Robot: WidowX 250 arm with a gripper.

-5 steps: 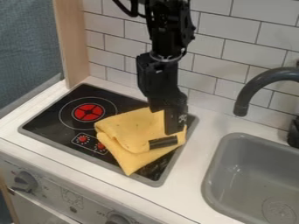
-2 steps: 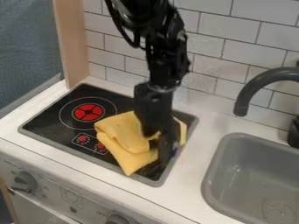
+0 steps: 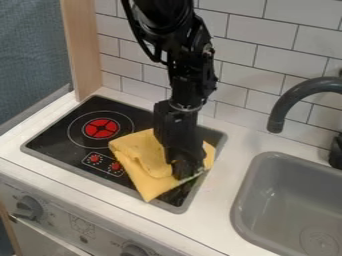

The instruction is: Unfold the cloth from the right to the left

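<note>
you have in front of you one arm (image 3: 192,75) with one gripper (image 3: 187,169), one yellow cloth (image 3: 141,172), one black stove top (image 3: 57,132), one sink (image 3: 244,200) and one faucet (image 3: 288,101). on the stove top you can count one big red burner mark (image 3: 101,128) and two small red control marks (image 3: 95,158), and on the front panel (image 3: 53,212) below you see two dials (image 3: 28,206). the cloth lies on the right part of the stove top, to the right of the burner mark and just beside the small control marks. it is folded in layers, with a rounded, soft fold on its upper left part and one pointed corner which is directed toward the front edge of the counter (image 3: 87,187). some wrinkles run over its upper layer, and a thin, pale edge shows just beside the lower end of your gripper. your arm comes in from the top edge, left of the middle, and goes down in front of the tiled wall (image 3: 264,30). your gripper points downward, a little tilted, over the right part of the cloth, and it hides some of it. how far it is open, you cannot tell from here, and also not if it has hold of the cloth.
</note>
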